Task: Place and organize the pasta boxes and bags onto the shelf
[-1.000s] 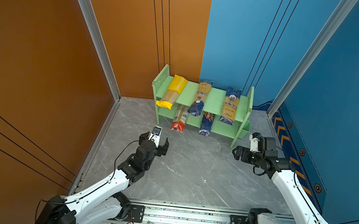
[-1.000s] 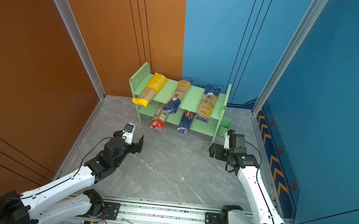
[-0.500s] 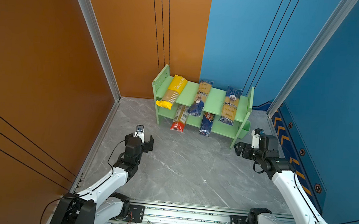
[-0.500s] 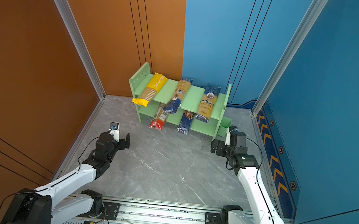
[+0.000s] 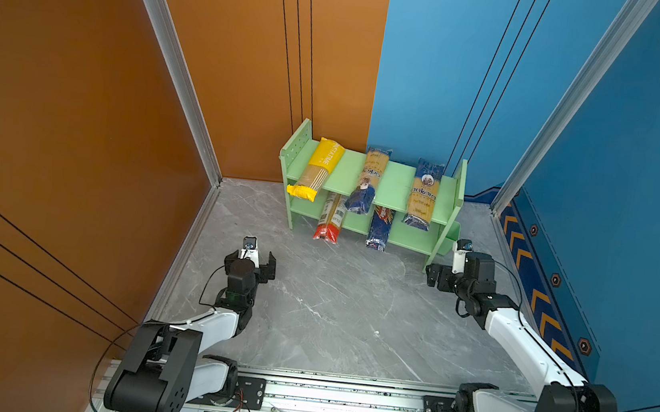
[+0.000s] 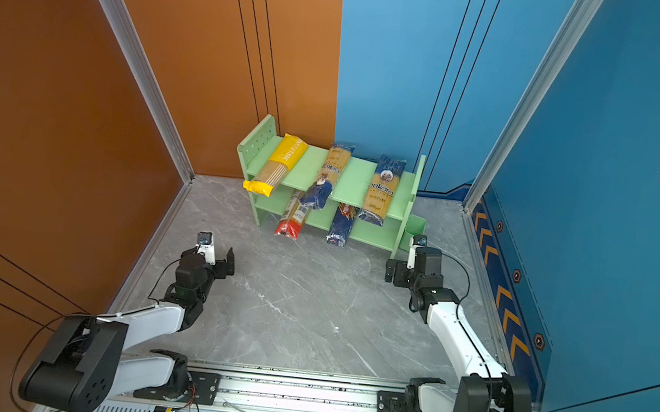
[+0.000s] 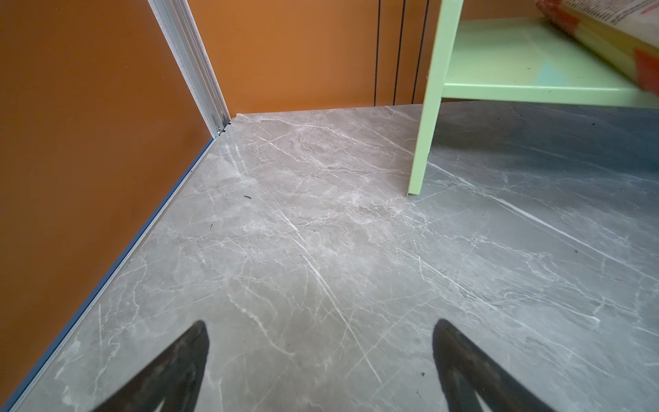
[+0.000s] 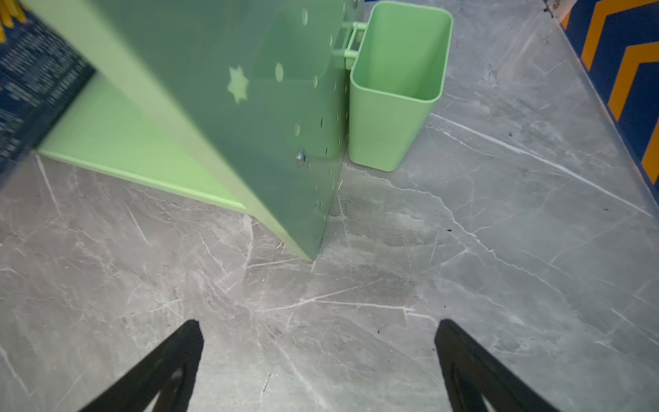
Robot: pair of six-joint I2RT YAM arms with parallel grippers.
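Observation:
The light green shelf (image 5: 395,182) (image 6: 357,185) stands at the back wall. Its top tier carries a yellow pack (image 5: 317,168) and two blue-and-yellow "ankara" packs (image 5: 369,177) (image 5: 425,192); the middle one droops over the front edge. On the lower tier lie a red-ended clear pack (image 5: 331,221) (image 7: 606,32) and a dark blue pack (image 5: 380,227) (image 8: 32,89), both jutting forward. My left gripper (image 5: 252,258) (image 7: 321,324) hovers open and empty over the floor, front-left of the shelf. My right gripper (image 5: 436,274) (image 8: 319,323) is open and empty by the shelf's right foot.
A small green bin (image 8: 396,89) (image 6: 413,232) hangs on the shelf's perforated right panel (image 8: 249,107). The orange wall (image 7: 89,142) runs close along the left gripper's side. A blue wall with orange chevrons (image 5: 536,295) borders the right arm. Grey marble floor (image 5: 343,300) lies between the arms.
My left arm has drawn back from the shelf, leftward and toward the front rail, still open. The right gripper has shifted slightly toward the shelf's right foot.

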